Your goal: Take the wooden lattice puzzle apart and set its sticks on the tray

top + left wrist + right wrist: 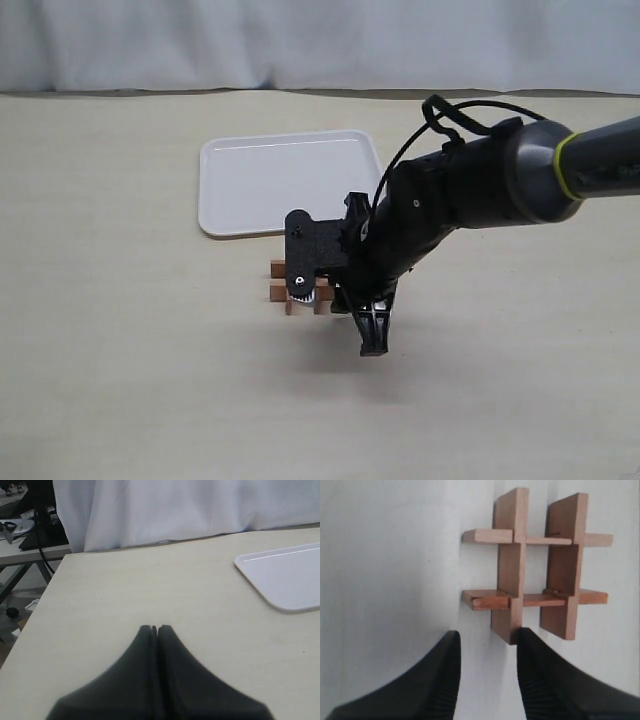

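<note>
- 2 grippers: right gripper (487, 647), ribbed black fingers (540, 680) parted and gripping nothing, at the puzzle, centre of the exterior view; left gripper (154, 630), fingers pressed together.
- 1 wooden lattice puzzle (511, 565): 4 reddish-brown notched sticks (562, 560) interlocked as a hash.
- 1 tray (250, 190): white, smooth, round-cornered, upper centre.

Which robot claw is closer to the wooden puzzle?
Right. The right gripper is open beside the wooden lattice puzzle; the left gripper, shut, has it outside its view.
</note>
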You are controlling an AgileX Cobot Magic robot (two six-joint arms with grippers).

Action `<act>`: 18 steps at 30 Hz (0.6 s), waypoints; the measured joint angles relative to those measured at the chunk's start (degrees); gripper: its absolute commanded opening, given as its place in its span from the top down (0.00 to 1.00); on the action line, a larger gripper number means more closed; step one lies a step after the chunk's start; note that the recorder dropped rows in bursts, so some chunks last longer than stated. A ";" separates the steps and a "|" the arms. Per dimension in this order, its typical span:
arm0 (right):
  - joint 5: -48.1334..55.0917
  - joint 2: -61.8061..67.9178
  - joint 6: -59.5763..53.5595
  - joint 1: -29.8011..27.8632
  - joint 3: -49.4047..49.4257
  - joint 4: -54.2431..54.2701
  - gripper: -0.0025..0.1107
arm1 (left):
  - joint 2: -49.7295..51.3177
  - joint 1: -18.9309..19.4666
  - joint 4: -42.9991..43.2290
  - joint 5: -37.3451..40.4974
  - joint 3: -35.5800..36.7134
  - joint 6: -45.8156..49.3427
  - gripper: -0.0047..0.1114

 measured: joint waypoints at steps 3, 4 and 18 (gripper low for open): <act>-1.83 0.69 0.00 0.00 -0.26 0.00 0.66 | 0.00 0.00 0.00 0.00 0.00 0.00 0.96; -2.37 0.92 0.00 0.00 -0.26 0.00 0.66 | 0.00 0.00 0.00 0.00 0.00 0.00 0.96; -2.78 0.60 0.00 0.00 -0.26 0.00 0.66 | 0.00 0.00 0.00 0.00 0.00 0.00 0.96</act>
